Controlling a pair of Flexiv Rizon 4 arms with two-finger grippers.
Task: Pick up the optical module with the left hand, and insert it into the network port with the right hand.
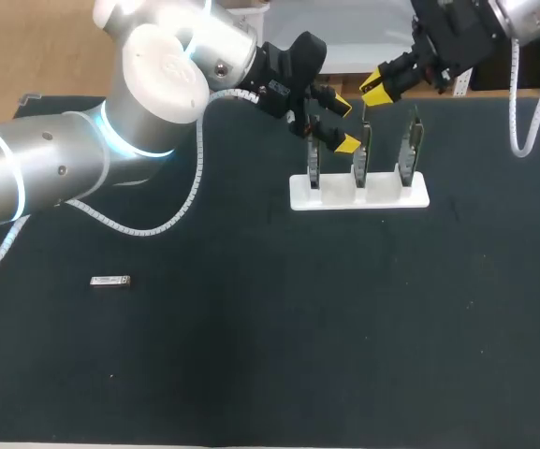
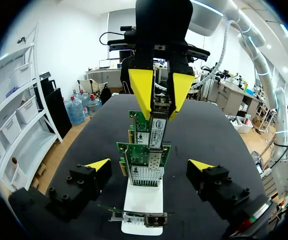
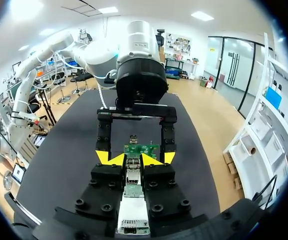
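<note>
Black mat (image 1: 344, 327) is covering the table. White holder (image 1: 382, 195) is sitting toward the far edge, carrying three cards (image 1: 362, 150) upright in a row. Over the middle card the right gripper (image 3: 133, 159) is clamping the module (image 2: 156, 125) from both sides. Long axis is running along the fingers, free end pointing down at that card's top edge; contact cannot be told. By the end card the left gripper (image 2: 149, 165) is hanging, fingers spread wide, gripping nothing. A second module (image 1: 110, 281) is lying flat at the mat's left, well apart from the holder, long axis side to side.
</note>
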